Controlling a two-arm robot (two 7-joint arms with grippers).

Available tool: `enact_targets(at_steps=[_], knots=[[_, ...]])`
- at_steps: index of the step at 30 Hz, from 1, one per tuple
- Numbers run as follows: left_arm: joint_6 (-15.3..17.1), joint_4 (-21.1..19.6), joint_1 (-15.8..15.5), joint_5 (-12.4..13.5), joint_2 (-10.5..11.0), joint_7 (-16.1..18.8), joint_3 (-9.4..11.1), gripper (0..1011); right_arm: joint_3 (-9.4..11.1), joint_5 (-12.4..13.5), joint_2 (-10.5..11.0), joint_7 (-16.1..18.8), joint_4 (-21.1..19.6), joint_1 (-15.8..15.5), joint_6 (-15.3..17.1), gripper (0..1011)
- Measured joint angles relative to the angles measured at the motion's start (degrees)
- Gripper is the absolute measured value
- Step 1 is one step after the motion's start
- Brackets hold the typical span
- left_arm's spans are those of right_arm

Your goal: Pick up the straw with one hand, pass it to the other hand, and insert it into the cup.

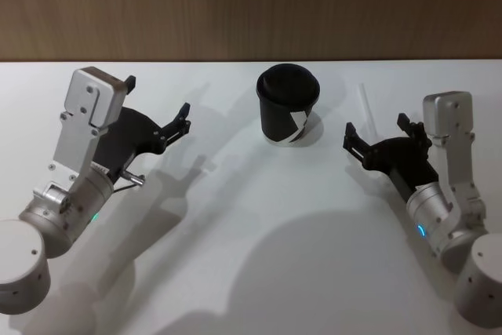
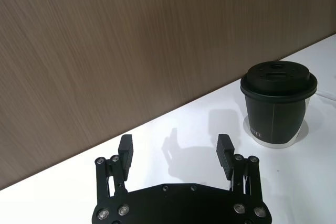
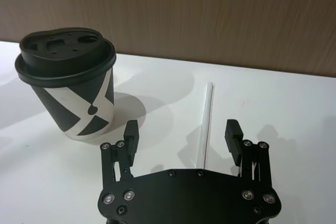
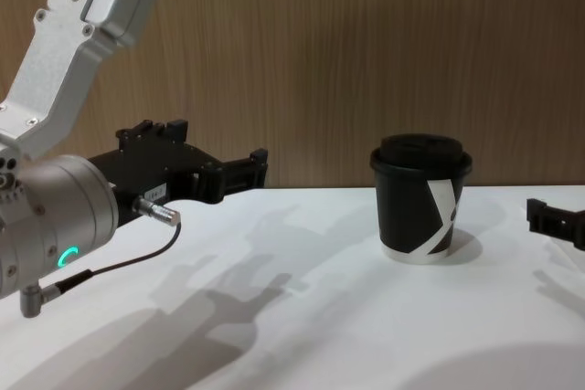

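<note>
The left arm (image 1: 63, 202), a thick silver cylinder with a green ring (image 4: 66, 256) and a thin black cable (image 4: 119, 267) on a metal plug (image 4: 157, 213), and the silver right arm (image 1: 439, 217) with its blue ring (image 1: 421, 231) carried the black, silver-screwed left pincer (image 1: 158, 96) and right pincer (image 1: 376, 125).

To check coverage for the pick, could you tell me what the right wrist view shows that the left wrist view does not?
Right wrist view: the straw lying flat ahead of the open right gripper. Left wrist view: the open left gripper. Both: the lidded cup, white table, wood wall.
</note>
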Motion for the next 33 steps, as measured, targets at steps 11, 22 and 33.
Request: enact_targets(at_steps=[11, 22, 33], knots=[[0.0, 0.0, 0.0, 0.0, 0.0, 0.0, 0.0, 1000, -0.21, -1.41, -1.09, -1.2, 0.81, 0.43, 1.21, 1001], [0.0, 0.0, 0.0, 0.0, 0.0, 0.0, 0.0, 1001, 0.45, -1.46, -1.93, -1.37, 0.44, 0.42, 3.35, 1001], [0.0, 0.0, 0.0, 0.0, 0.0, 0.0, 0.0, 1001, 1.24, -1.05, -2.28, -0.98, -0.41, 0.13, 5.6, 1001]])
